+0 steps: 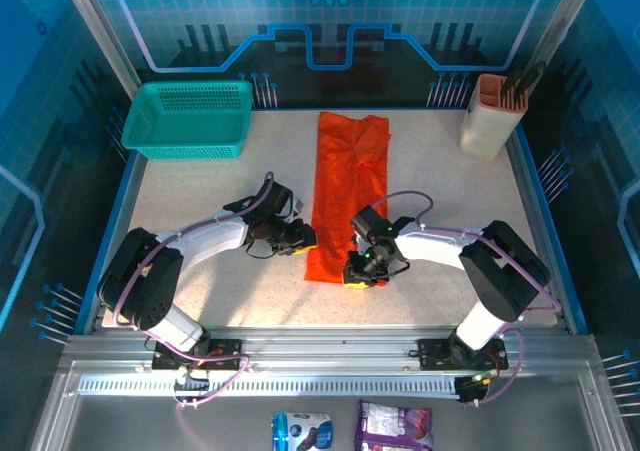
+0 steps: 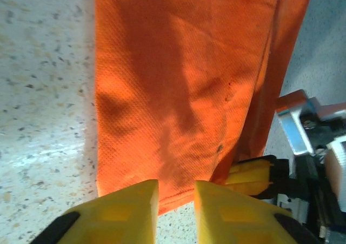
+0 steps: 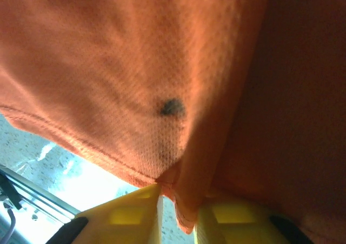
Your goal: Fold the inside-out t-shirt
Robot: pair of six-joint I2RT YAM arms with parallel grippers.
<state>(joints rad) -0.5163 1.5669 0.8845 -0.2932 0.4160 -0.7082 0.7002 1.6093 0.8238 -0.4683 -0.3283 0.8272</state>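
Working on a pale speckled tabletop (image 1: 200, 191), walled in blue. Down its middle, running from the far edge toward the arms: the inside-out t-shirt (image 1: 350, 171), plain bright orange-red thin cloth, laid flat as a long narrow strip. Probably narrowed with sides and sleeves tucked in, leaving only the end-over-end folds to do.

Parked at the far left corner, well apart from the cloth: a teal plastic mesh basket (image 1: 190, 119), likely kept there to stay out of the folding path. At the far right corner: a beige upright holder (image 1: 492, 116) with dark tools inside, likewise apart from the work.

Set at the strip's near end, one per corner: left pincer (image 1: 303, 237) at the left end of the hem, right pincer (image 1: 362, 274) at the right end. Placed that way, presumably, to lift the hem evenly and carry it toward the far end without skew.

Right pincer: yellow fingers slightly apart, opening around a bunched fold of hem, cloth draped close over the wrist camera. Left pincer: yellow fingers a narrow gap apart right at the hem's edge; cannot tell, biting cloth or not. Worth confirming before any lift, to avoid dragging the strip askew on a one-sided grip.

Near the right pincer, on the cloth: a small dark speck (image 3: 172, 107).
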